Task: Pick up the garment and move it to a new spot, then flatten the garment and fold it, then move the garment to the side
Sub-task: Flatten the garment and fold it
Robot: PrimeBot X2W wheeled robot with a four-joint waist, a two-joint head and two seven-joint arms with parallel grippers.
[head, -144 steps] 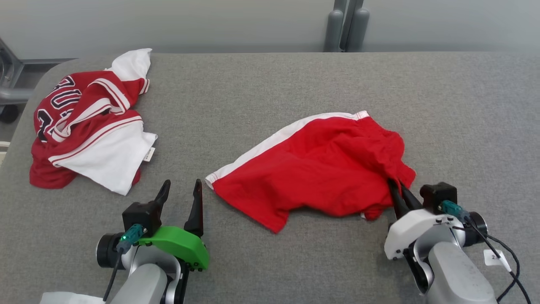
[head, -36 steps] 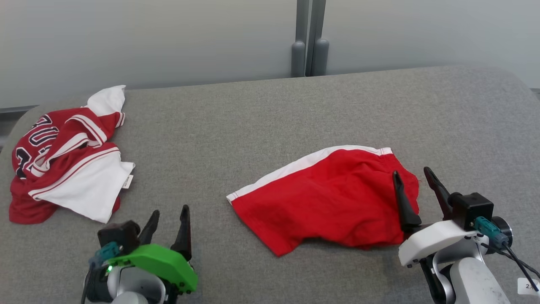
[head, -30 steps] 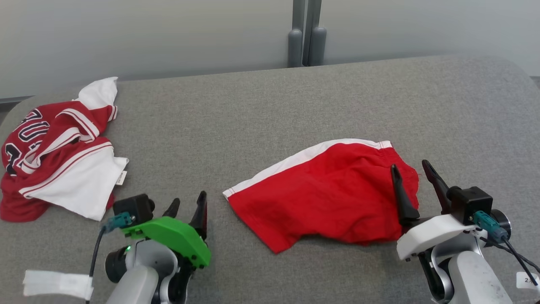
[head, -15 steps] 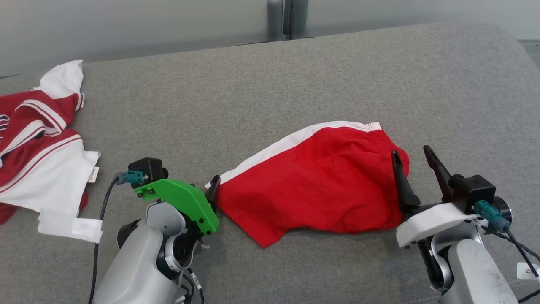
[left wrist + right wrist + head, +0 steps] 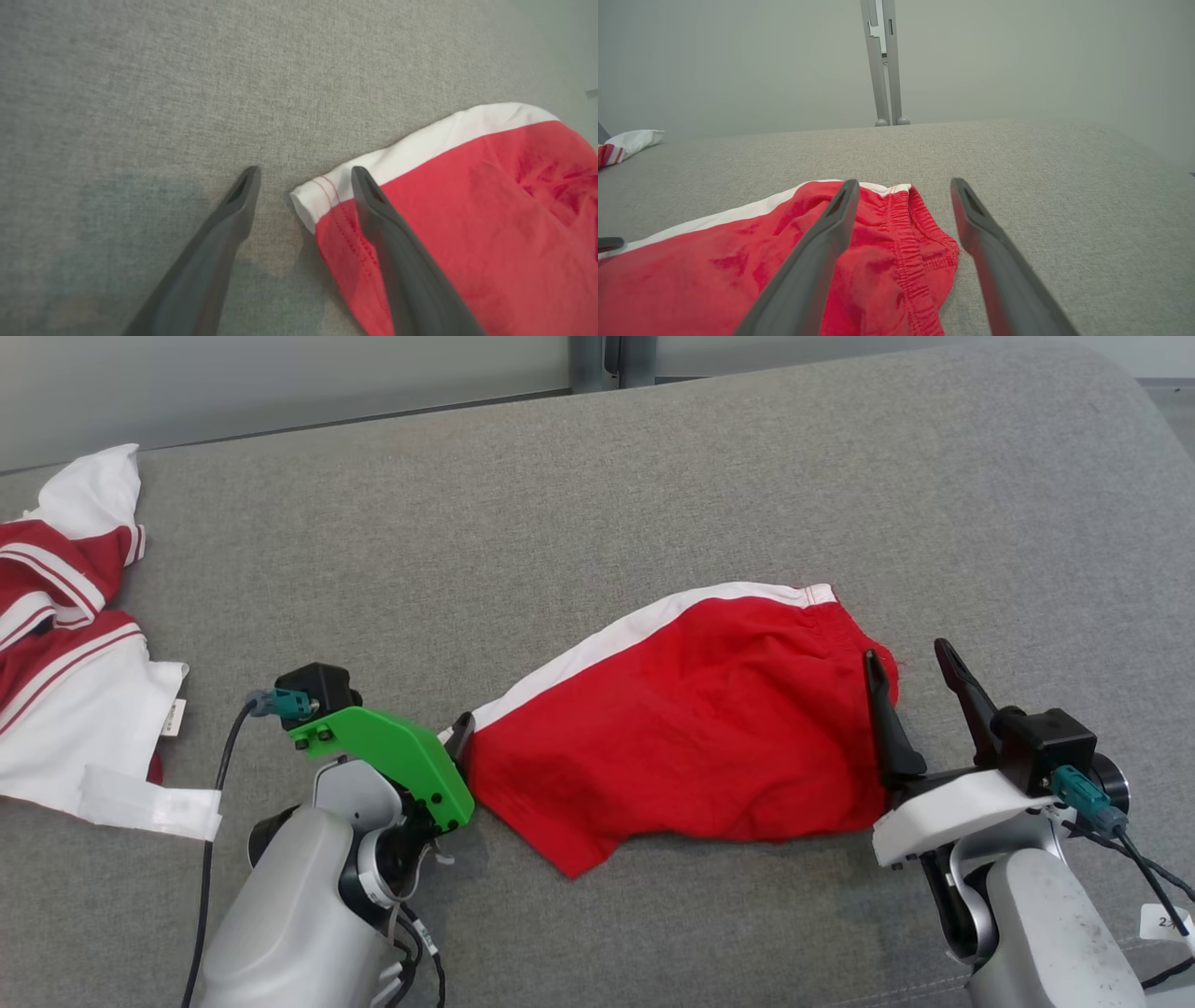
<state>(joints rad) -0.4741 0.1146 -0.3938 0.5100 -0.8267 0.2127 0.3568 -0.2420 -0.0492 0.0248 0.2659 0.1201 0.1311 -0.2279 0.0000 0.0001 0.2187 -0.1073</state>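
Red shorts lie crumpled on the grey padded table, a little right of centre in my head view, with a white side stripe along their far edge and the gathered elastic waistband at their right end. My left gripper is at the shorts' left corner with its jaws spread wide. In the left wrist view one finger lies over the red cloth just inside the white hem and the other over bare table, so the corner sits between them; I cannot tell whether the tips touch the fabric. My right gripper is at the waistband end, jaws equally wide and holding nothing, with one finger over the red cloth and the other over bare table just beside it. A red-and-white jersey is heaped at the table's far left, well apart from the shorts.
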